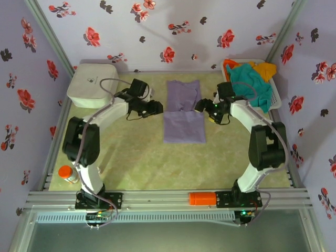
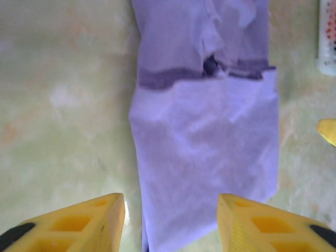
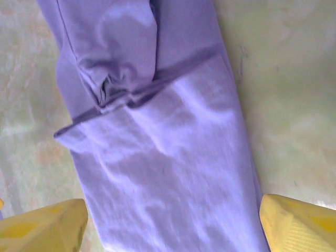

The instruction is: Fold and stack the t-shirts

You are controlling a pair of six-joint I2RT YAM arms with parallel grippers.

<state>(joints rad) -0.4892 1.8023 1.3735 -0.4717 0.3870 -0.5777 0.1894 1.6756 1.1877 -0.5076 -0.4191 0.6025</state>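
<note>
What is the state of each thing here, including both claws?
Purple shirt: flat on the table, partly folded.
Teal shirt: crumpled in the basket, unfolded.
White box: shut.
Left claw: open, empty.
Right claw: open, empty.

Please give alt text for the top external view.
A partly folded lavender t-shirt lies flat in the middle, with the left hand and right hand at its sides. Teal, orange and yellow shirts are piled in a white basket at far right.
</note>
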